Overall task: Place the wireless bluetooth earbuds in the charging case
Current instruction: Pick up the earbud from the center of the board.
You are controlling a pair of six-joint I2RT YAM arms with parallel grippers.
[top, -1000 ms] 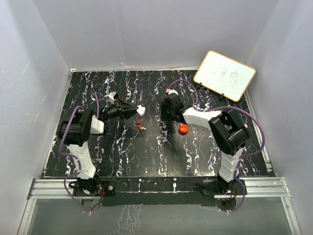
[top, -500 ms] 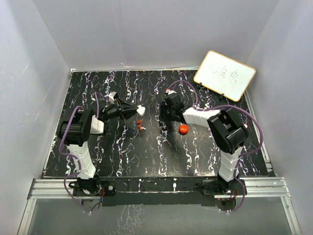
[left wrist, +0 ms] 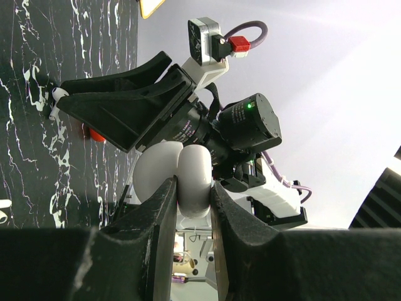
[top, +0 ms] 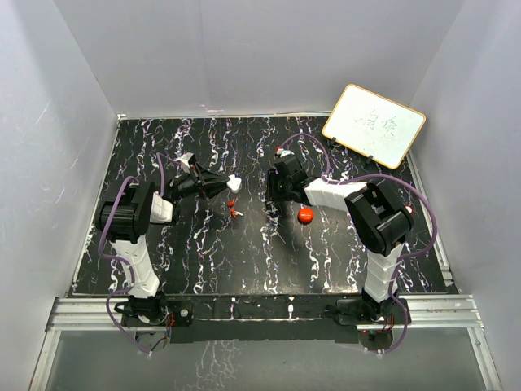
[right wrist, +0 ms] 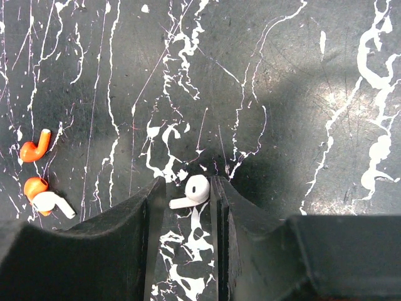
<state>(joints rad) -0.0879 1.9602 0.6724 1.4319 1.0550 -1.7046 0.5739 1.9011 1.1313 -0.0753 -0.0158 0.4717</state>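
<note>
My left gripper [left wrist: 193, 185] is shut on the white charging case [left wrist: 188, 172], held above the table, its rounded shell bulging past the fingertips; from above the case [top: 234, 182] shows at that gripper's tip. My right gripper [right wrist: 186, 184] is down at the table, open, with its jaws on either side of a white earbud [right wrist: 193, 190] that lies flat. The bud's head touches the right finger and its stem points at the left one. Two red earbuds [right wrist: 34, 145] [right wrist: 32, 185] and another white one [right wrist: 55, 204] lie to the left.
A red round object [top: 305, 215] sits right beside the right arm's wrist. A white board [top: 374, 125] leans at the back right corner. The black marbled table [top: 203, 252] is walled in by white panels.
The right gripper's jaws have narrowed slightly around the white earbud. The left arm and the case have not moved.
</note>
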